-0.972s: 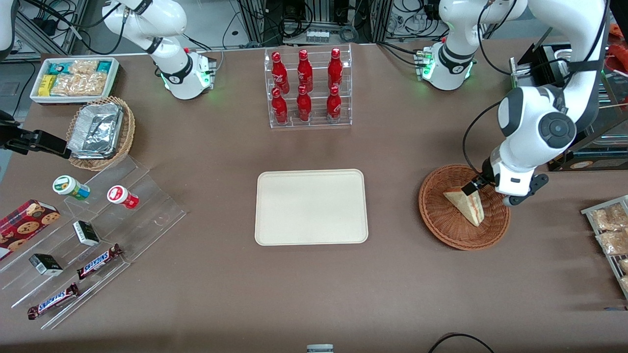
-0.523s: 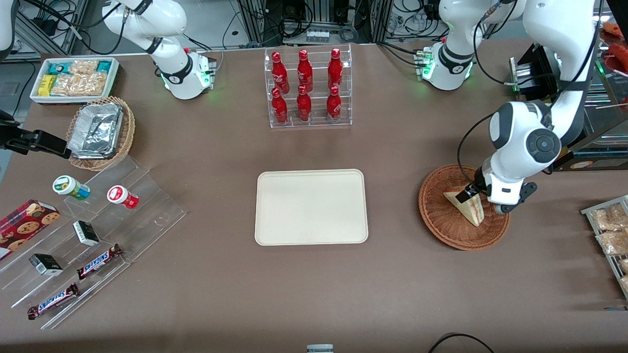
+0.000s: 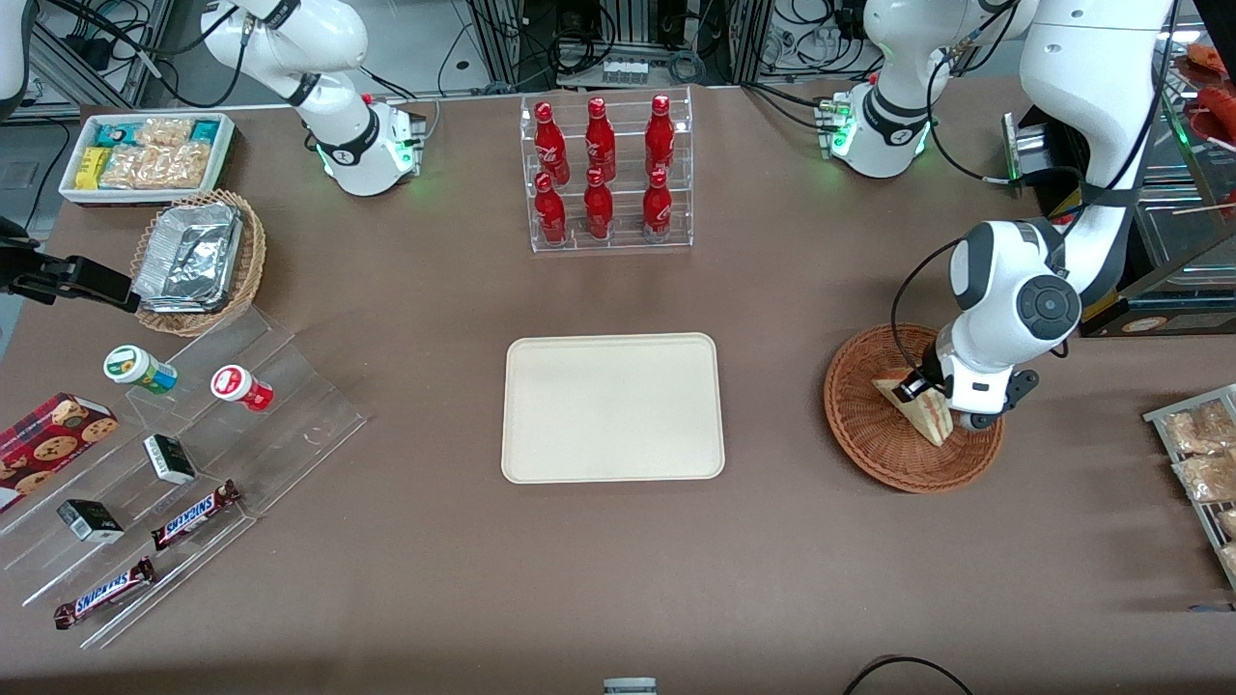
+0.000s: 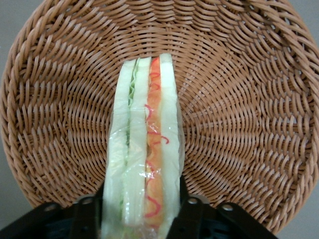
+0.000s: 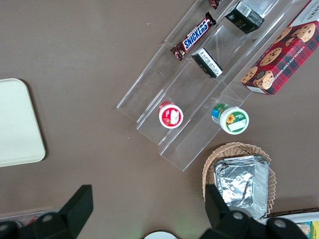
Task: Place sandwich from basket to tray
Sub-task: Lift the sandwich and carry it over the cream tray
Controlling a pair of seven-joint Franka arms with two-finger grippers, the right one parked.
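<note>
The sandwich (image 3: 918,409) lies in the reddish-brown woven basket (image 3: 859,425), toward the working arm's end of the table, standing on one bread edge with its point aimed at the front camera. In the wrist view the sandwich (image 4: 144,154) shows its filling edge, green layer beside the red one, with a black finger (image 4: 85,219) against one bread face and another against the other face. The gripper (image 3: 929,396) is down inside the basket at the wide end of the wedge, its jaws spread just wide enough to straddle the bread; whether they press the wrap or only touch it cannot be told.

Taking the front view from the parked arm's end across: a clear stepped stand (image 3: 193,454) with snack bars and small tubs, then bare brown table (image 3: 425,405), then the cream tray (image 3: 612,406) lying flat with nothing on it. A strip of bare table separates the tray's rounded rim from the basket's rim. The rack of red bottles (image 3: 603,174) stands farther from the front camera than the tray, well apart from it. A wire rack of packets (image 3: 1197,463) lies near the table's edge at the working arm's end.
</note>
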